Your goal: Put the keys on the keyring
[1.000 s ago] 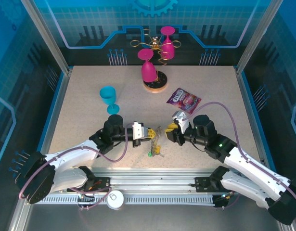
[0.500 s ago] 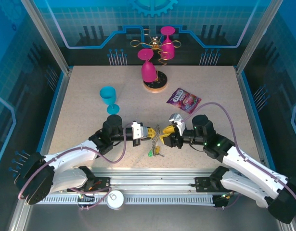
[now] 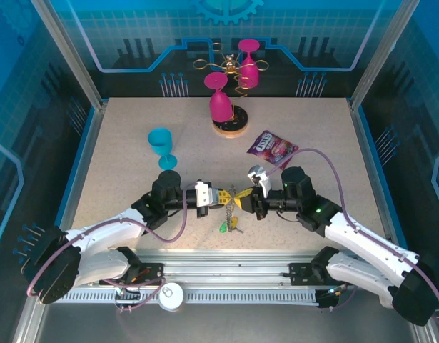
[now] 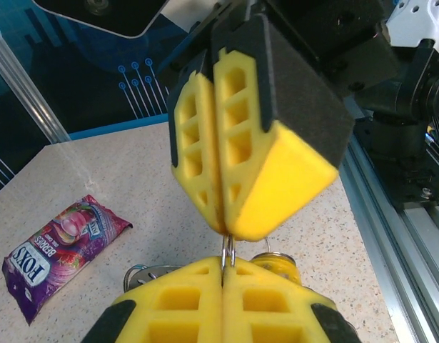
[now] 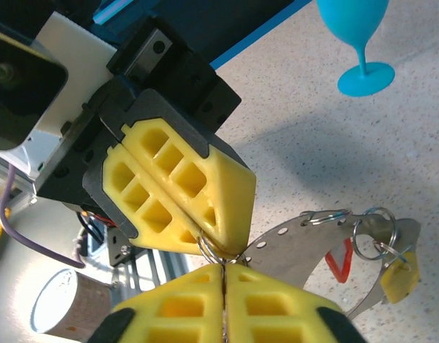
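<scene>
**Q:** Top view: where do we find the keyring?

**A:** We find the keyring (image 3: 234, 209) near the front centre of the table (image 3: 312, 121). It is pinched between the left gripper (image 3: 226, 197) and the right gripper (image 3: 240, 201), whose tips meet. Its long axis runs from that pinch toward the near edge and ends in the keys (image 3: 230, 226). At this size we cannot tell whether the keys rest on the table or hang just above it.

**Q:** Left wrist view?

**A:** The left gripper (image 4: 223, 275) is closed on a thin wire loop of the keyring (image 4: 228, 251). The loop stands upright and enters the right gripper (image 4: 225, 225), which is likewise clamped on it. A purple snack packet (image 4: 58, 254) lies flat on the table at left.

**Q:** Right wrist view?

**A:** The right gripper (image 5: 223, 275) and left gripper (image 5: 207, 237) both grip the same loop, tip to tip. From there a perforated strip of the keyring (image 5: 290, 239) sweeps rightward. It carries small rings and the keys (image 5: 399, 280), one head yellow, and a small red piece. A teal cup (image 5: 358, 43) stands upright beyond.
</scene>
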Robot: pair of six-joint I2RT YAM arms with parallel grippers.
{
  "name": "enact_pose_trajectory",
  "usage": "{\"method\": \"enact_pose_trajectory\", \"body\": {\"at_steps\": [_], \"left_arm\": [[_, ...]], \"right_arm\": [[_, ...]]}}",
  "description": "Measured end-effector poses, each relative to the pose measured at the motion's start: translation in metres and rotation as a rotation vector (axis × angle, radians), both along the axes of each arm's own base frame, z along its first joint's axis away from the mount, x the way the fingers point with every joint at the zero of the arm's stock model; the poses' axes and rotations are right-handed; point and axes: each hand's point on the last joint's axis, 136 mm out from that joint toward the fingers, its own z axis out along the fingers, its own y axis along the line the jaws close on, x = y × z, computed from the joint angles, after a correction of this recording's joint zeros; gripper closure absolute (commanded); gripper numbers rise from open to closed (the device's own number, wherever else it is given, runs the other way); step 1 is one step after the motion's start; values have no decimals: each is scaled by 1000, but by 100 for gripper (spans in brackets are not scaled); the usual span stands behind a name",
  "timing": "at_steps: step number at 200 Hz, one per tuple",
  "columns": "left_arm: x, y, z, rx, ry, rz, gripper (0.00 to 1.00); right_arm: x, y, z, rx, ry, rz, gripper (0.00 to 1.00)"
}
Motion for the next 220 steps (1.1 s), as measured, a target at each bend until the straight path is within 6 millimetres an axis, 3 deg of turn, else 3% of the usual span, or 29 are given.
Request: {"method": "enact_pose_trajectory", "body": {"at_steps": [127, 148, 174, 220], "left_arm": [[1, -1, 10, -47, 33, 8, 100], [1, -1, 9, -47, 41, 11, 100], [2, -2, 13, -61, 29, 8, 100], [1, -3, 21, -92, 19, 2, 100]], "right_arm": [[6, -3, -8, -2, 45, -27, 100], [7, -2, -11, 1, 66, -27, 77], [13, -7, -11, -5, 61, -60, 58], [13, -24, 14, 8, -143, -106, 58]]}}
